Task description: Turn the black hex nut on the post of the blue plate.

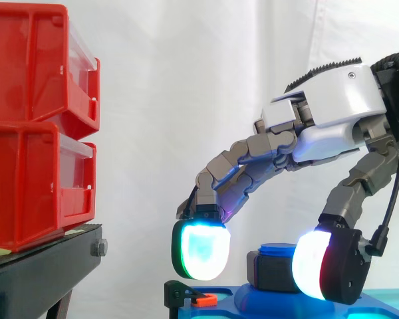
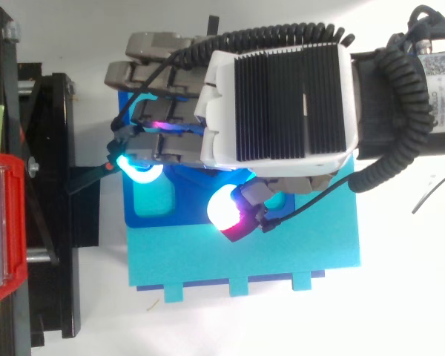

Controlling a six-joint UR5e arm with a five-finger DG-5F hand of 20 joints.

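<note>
Between the fingers (image 1: 201, 249) and thumb (image 1: 314, 266) sits the black hex nut (image 1: 271, 271), nearer the thumb.

Side cam: low, close up, looks level across. Top cam: up above, looks straight down. Both see the hand (image 1: 332, 100), blue plate (image 1: 266, 306) & red bins (image 1: 33, 133) at frame's left.

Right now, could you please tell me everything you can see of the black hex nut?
In the side view the black hex nut is a dark, matte, flat-sided block, upright on the blue plate, with the blue post top showing above it. The hand arches over it: the thumb pad covers its right side, contact unclear; the finger pad hangs to its left, apart.
</note>
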